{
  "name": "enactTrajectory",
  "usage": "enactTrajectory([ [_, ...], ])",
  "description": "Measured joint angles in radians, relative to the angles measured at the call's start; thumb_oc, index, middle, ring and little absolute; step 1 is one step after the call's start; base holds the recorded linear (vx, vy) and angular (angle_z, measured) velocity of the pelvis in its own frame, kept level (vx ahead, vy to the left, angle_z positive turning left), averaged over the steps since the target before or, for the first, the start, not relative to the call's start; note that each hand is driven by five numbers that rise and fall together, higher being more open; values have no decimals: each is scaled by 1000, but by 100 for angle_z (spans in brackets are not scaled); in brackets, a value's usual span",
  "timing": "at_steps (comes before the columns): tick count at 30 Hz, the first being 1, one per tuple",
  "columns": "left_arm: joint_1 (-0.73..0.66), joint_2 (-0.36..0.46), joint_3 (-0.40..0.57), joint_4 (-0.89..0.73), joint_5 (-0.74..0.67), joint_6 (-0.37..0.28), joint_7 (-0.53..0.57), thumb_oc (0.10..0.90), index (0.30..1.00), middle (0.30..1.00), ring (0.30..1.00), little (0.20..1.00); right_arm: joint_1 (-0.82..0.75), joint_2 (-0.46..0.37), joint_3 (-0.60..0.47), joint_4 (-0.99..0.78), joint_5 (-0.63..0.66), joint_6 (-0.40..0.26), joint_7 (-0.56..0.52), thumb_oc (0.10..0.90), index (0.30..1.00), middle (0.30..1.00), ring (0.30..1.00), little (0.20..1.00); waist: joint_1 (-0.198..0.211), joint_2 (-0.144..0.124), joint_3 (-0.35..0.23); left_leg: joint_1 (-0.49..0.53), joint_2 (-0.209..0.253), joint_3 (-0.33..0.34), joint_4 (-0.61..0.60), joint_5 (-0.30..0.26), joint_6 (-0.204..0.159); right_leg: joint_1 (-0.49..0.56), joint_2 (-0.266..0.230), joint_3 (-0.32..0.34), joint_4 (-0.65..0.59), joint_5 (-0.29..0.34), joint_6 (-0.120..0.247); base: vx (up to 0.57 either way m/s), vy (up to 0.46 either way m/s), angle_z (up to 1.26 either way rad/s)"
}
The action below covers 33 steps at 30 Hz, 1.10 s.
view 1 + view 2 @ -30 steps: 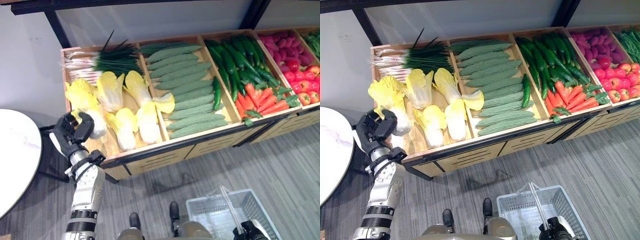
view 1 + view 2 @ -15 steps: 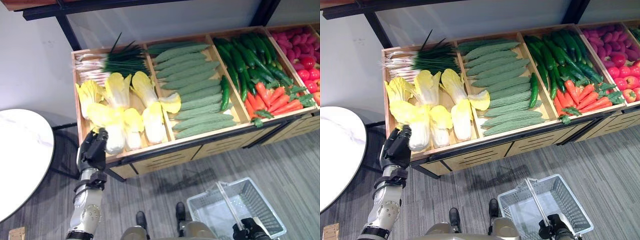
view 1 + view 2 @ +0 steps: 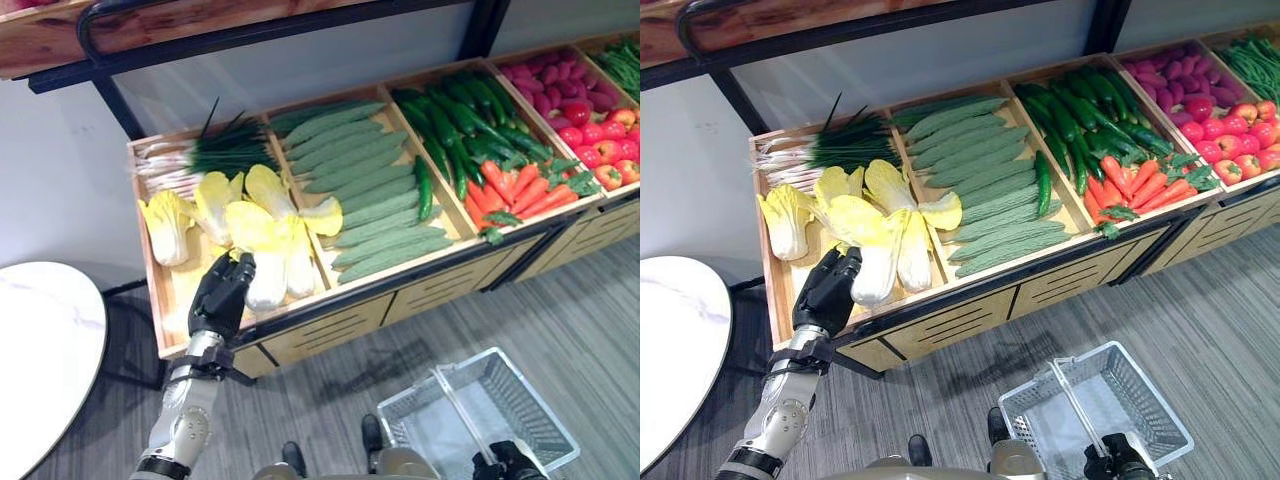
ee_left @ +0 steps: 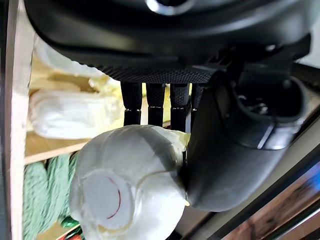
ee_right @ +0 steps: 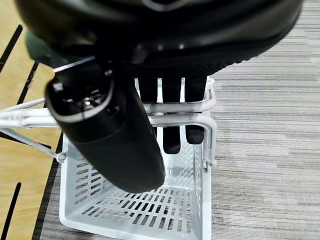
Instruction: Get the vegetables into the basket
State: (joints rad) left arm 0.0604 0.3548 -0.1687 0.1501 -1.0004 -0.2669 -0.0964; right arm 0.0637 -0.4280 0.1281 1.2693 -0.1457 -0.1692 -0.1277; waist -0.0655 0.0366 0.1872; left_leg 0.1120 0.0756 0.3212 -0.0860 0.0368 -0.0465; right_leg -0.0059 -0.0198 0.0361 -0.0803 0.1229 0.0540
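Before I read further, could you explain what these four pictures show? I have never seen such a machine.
It is a humanoid robot with two arms and dark hands. Two pictures look down from cameras in its head; the other two sit on its wrists. Before it stands a wooden vegetable stand with cabbages, green onions, cucumbers, peppers and carrots. The left hand grips a cabbage by its white base, seen closely in its wrist picture. The right hand holds the handle of a white basket, which is empty.

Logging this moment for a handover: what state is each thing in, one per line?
Left hand: shut on a pale yellow napa cabbage, lifted above the crate.
Right hand: shut on the white wire handle.
White plastic basket: empty, held above the floor.
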Motion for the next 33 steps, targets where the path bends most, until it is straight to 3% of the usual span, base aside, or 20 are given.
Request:
enactTrajectory([
  [2,0,3,-3,-11,0,0,0,400,300,300,300,300,-3,-1,-5,-3,3,0,0,400,300,300,300,300,1,-1,1,-2,-1,11,1,-2,2,-12,0,10,12,-3,2,-167,89,-21],
  [3,-40,35,-34,-17,-2,-4,0,400,300,300,300,300,-20,-3,-7,-3,8,-4,-1,400,300,300,300,300,2,-32,19,-64,-6,17,97,-24,21,-86,-12,35,113,-21,-2,-109,86,-31],
  [5,-67,59,-55,-17,2,3,-17,400,300,300,300,300,-38,-8,-7,-8,8,-10,-5,400,300,300,300,300,-5,-46,27,-71,-10,10,104,-39,20,-123,-14,54,162,-38,6,-129,135,-33],
  [6,-74,59,-57,-18,2,3,-21,400,300,300,300,300,-45,-9,-8,-14,8,-10,-6,400,300,300,300,300,-9,-33,25,-61,-9,11,91,-42,20,-125,-11,57,171,-45,11,-107,108,-31],
  [7,-84,60,-63,-13,10,-6,-23,400,300,300,300,300,-52,0,-6,-33,8,-7,-6,400,300,300,300,300,-21,-65,37,-53,-21,29,77,-36,30,-145,-16,82,181,-48,36,-165,80,-74],
  [8,-89,68,-71,-18,13,-7,-25,400,300,300,300,300,-64,1,-12,-46,8,-14,-5,400,300,300,300,300,-15,-65,42,-35,-30,74,34,-31,36,-168,-17,110,192,-49,66,-167,204,-79],
  [9,-94,83,-77,-18,26,-6,-25,400,300,300,300,300,-67,13,-10,-59,9,-17,-9,400,300,300,300,300,-36,-106,54,-37,-52,108,41,-24,35,-179,-28,112,164,-30,78,-227,251,-103],
  [10,-95,100,-85,-20,32,-6,-22,400,300,300,300,300,-79,21,-6,-68,10,-17,-9,400,300,300,300,300,-33,-107,56,-37,-58,157,24,-18,44,-187,-33,101,123,-36,106,-133,206,-113],
  [11,-98,134,-92,-24,42,-2,-22,400,300,300,300,300,-107,30,-8,-63,21,-15,-14,400,300,300,300,300,-16,-97,62,-38,-33,220,9,-18,65,-195,-49,16,95,-58,97,-212,127,-178],
  [12,-128,160,-115,-11,59,14,-16,400,300,300,300,300,-118,40,-31,-65,33,-13,-29,400,300,300,300,300,-6,-83,78,-36,-8,294,6,-21,91,-251,-124,-250,263,-79,61,-210,92,-172],
  [13,-125,161,-114,-11,68,17,-15,400,300,300,300,300,-117,39,-30,-65,37,-11,-31,400,300,300,300,300,-6,-83,77,-23,2,337,4,-17,89,-259,-162,-344,391,-104,62,-142,54,-146],
  [15,-121,152,-112,-17,85,18,-14,400,300,300,300,300,-83,37,-30,-64,38,-11,-29,400,300,300,300,300,20,-88,70,13,12,391,2,-36,86,-202,-219,-360,513,-129,82,-127,-28,-105],
  [16,-126,150,-113,-18,92,19,-16,400,300,300,300,300,-67,37,-30,-65,38,-10,-29,400,300,300,300,300,12,-96,65,13,10,393,4,-37,78,-165,-221,-348,478,-127,92,-121,-85,-70],
  [18,-88,151,-65,-27,97,19,-13,400,300,300,300,300,-55,41,5,-60,35,-1,-21,400,300,300,300,300,42,-105,62,48,39,534,27,-24,60,-147,-268,-422,547,-183,102,-31,-102,-143],
  [20,-63,163,-50,-25,98,24,-12,400,300,300,300,300,-28,43,7,-78,35,-18,-14,400,300,300,300,300,45,-111,32,52,47,537,32,-23,55,-86,-235,-380,415,-176,106,-30,-162,-114],
  [22,-69,143,-51,-25,99,26,-14,400,300,300,300,300,-13,32,4,-72,36,3,-18,400,300,300,300,300,14,-94,23,57,71,528,49,-2,38,-55,-182,-386,311,-189,54,-29,-321,-60],
  [25,-63,133,-55,-25,120,27,-22,400,300,300,300,300,-6,42,8,-62,37,6,-16,400,300,300,300,300,22,-101,6,31,176,542,205,-24,21,-8,-119,-348,212,-145,-9,-1,-289,-63],
  [26,-69,116,-69,-27,119,27,-34,400,300,300,300,300,13,24,5,-66,42,11,-23,400,300,300,300,300,14,-96,-6,8,171,534,179,-27,-15,-12,-111,-340,198,-144,-12,-10,-231,-29],
  [27,-73,106,-82,-31,120,28,-36,400,300,300,300,300,18,6,6,-68,45,9,-24,400,300,300,300,300,9,-84,-9,7,165,542,148,42,-12,-14,-97,-337,197,-144,-12,-3,-246,-30],
  [33,-85,92,-108,-15,116,30,-40,400,300,300,300,300,47,24,6,-63,46,-1,-24,400,300,300,300,300,-16,-94,-14,20,242,546,272,61,-17,11,-66,-311,193,-138,-25,44,-262,-25],
])
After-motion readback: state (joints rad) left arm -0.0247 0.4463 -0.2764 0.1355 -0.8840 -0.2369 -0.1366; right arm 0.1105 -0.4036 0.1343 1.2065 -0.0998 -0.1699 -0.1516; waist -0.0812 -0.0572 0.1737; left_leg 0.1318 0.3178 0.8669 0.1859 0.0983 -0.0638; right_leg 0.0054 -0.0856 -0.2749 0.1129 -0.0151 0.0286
